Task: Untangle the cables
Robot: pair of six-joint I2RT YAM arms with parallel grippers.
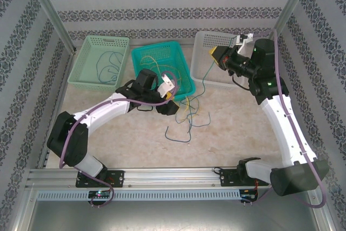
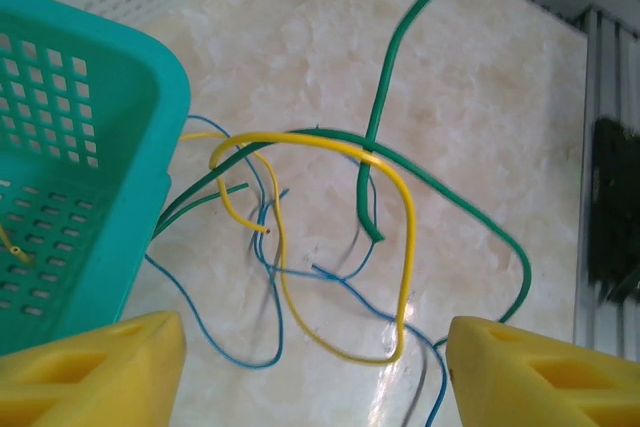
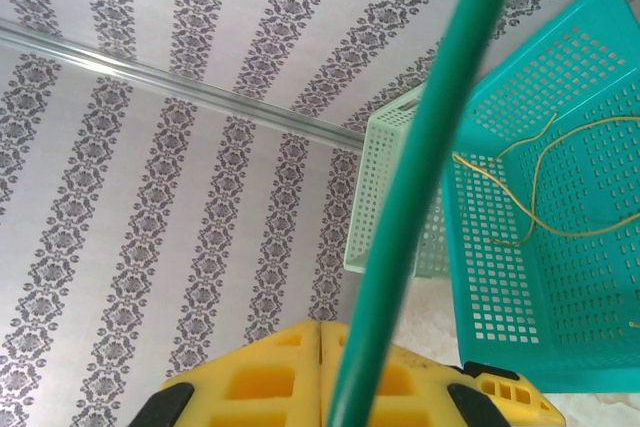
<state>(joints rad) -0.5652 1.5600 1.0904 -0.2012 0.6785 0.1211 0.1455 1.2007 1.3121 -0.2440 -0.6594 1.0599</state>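
Yellow, blue and green cables (image 1: 186, 113) lie knotted on a pale marbled table (image 1: 130, 139) at the centre of the overhead view, just below the lower right corner of a teal basket (image 1: 141, 53). The left gripper (image 1: 172, 97) hovers above the knot. In its wrist view, its two yellow fingers (image 2: 100, 372) sit at the lower corners of the frame, spread wide with nothing between them. The tangle shows in the gap: a yellow cable (image 2: 405, 247) loops across a green cable (image 2: 385, 77), with a thin blue cable (image 2: 240, 360) threading among them.

The green cable climbs out of the top of that frame toward the right gripper (image 1: 218, 53), raised at the upper right of the overhead view by a white basket (image 1: 201, 39). That claw is pressed together, pinching the green cable.

The step in hand looks like pinning the other strands while the green one is drawn free. To do it well, the left claw should probably come down on the yellow loop alone, clear of the green crossing. It should hold low against the table while the right pulls slowly, easing off if the knot tightens.
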